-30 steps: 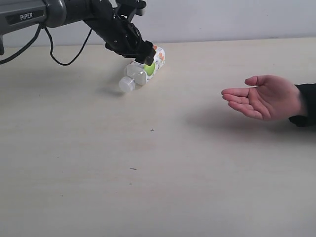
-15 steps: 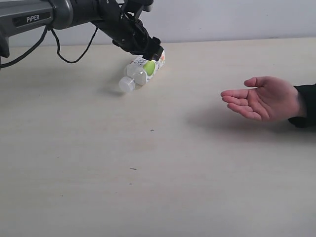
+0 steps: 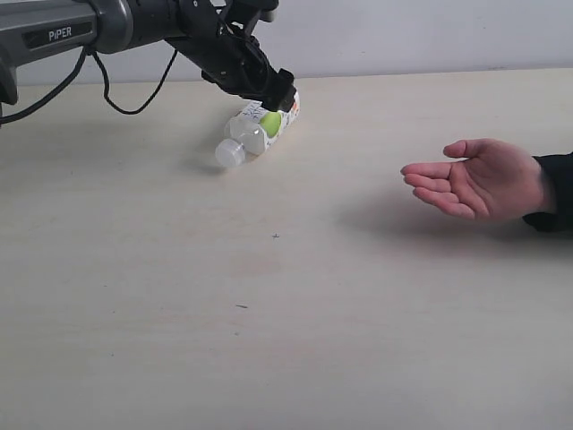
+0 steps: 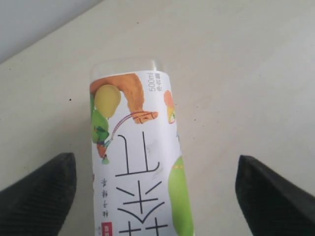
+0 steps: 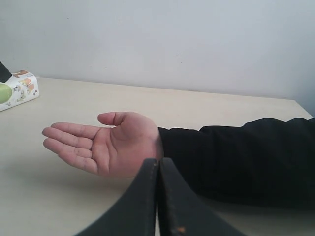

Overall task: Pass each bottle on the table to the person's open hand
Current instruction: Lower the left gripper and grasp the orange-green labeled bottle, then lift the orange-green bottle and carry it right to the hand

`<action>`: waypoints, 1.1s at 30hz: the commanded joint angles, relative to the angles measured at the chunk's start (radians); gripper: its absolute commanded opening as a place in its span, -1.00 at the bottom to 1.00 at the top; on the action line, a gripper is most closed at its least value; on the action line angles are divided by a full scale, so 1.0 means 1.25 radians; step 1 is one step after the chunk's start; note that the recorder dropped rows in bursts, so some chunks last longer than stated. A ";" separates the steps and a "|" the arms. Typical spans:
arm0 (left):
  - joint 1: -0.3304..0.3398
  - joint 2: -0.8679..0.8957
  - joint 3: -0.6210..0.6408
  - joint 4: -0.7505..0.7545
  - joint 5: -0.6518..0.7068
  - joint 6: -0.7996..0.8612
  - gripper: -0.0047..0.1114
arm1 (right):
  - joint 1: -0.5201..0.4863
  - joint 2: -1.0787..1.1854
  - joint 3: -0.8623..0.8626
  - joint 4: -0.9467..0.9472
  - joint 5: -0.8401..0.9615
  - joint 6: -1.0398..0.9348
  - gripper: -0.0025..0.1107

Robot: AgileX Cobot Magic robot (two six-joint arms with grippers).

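A short bottle (image 3: 261, 125) with a green-apple label and white cap (image 3: 229, 153) lies on its side at the back of the beige table (image 3: 269, 322). My left gripper (image 3: 274, 91) hovers right over its base end, open. In the left wrist view the bottle (image 4: 138, 172) lies lengthwise between the spread black fingertips (image 4: 44, 191) with gaps on both sides; my left gripper (image 4: 155, 167) touches nothing. The person's open hand (image 3: 479, 179) waits palm-up at the right. My right gripper (image 5: 158, 167) is shut and empty, near the hand (image 5: 106, 142). No other bottles are in view.
The person's black sleeve (image 5: 236, 157) rests on the table at the right edge. A black cable (image 3: 125, 103) hangs from the left arm near the back left. A pale wall (image 3: 403, 36) runs behind the table.
The left gripper shifted slightly right and back along the bottle toward its base end, then held still. Bottle and hand have not moved.
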 commanded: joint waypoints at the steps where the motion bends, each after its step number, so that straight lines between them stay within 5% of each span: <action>1: -0.001 0.006 -0.004 0.007 0.005 -0.002 0.52 | -0.002 -0.005 0.004 0.001 -0.003 -0.003 -0.94; 22: -0.001 0.058 -0.001 0.016 -0.007 -0.002 0.50 | -0.002 -0.005 0.004 0.001 -0.003 -0.003 -0.94; 33: -0.001 0.058 -0.001 0.016 -0.003 0.000 -0.39 | -0.002 -0.005 0.004 0.001 -0.003 -0.003 -0.94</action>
